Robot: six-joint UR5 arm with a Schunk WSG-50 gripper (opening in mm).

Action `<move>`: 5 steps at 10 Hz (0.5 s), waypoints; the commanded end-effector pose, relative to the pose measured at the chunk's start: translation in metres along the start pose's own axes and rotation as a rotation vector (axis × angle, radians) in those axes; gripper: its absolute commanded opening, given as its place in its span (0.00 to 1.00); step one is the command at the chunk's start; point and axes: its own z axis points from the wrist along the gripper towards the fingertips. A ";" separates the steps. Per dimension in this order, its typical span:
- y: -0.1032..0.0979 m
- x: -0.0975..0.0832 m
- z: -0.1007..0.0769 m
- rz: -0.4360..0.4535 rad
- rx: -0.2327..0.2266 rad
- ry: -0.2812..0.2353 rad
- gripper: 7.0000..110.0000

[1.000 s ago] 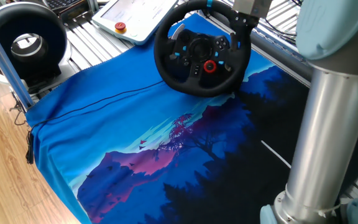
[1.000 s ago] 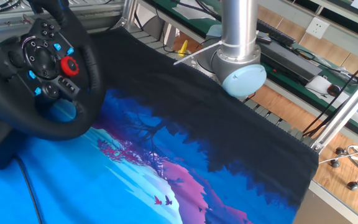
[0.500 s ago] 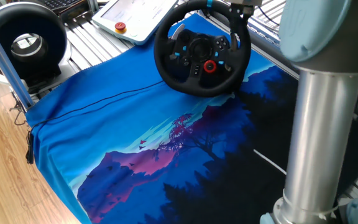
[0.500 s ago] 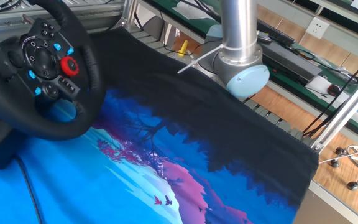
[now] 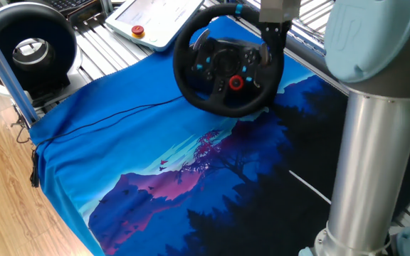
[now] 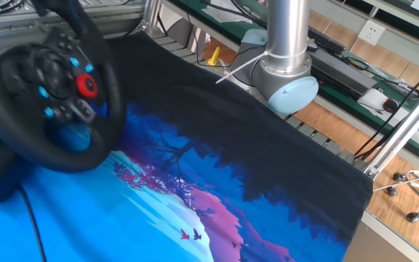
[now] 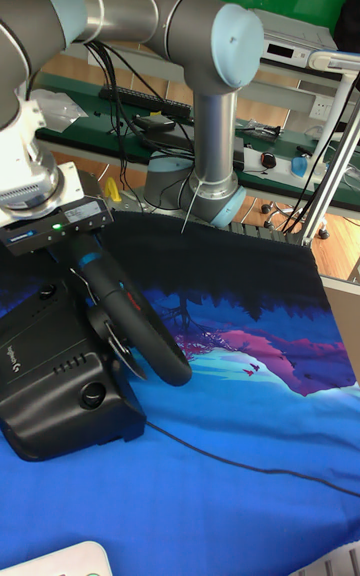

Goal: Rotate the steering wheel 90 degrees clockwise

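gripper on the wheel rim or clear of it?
On it. The gripper reaches down onto the upper rim of the wheel beside the blue stripe. Whether the fingers are clamped cannot be told.

We take the steering wheel as landmark. It stands on the printed cloth, at the cloth's far edge in one fixed view. The gripper sits at its upper rim. The ring-shaped device lies well left; the pendant lies behind-left. The arm column rises beyond the cloth's opposite edge.
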 end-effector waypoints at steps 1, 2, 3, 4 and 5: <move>0.009 0.014 0.011 -0.013 -0.024 0.013 0.57; 0.010 0.017 0.010 -0.018 -0.015 0.016 0.57; 0.009 0.016 0.011 -0.015 0.002 0.014 0.57; 0.009 0.014 0.016 0.001 0.014 0.010 0.57; 0.012 0.010 0.025 0.011 0.011 -0.005 0.57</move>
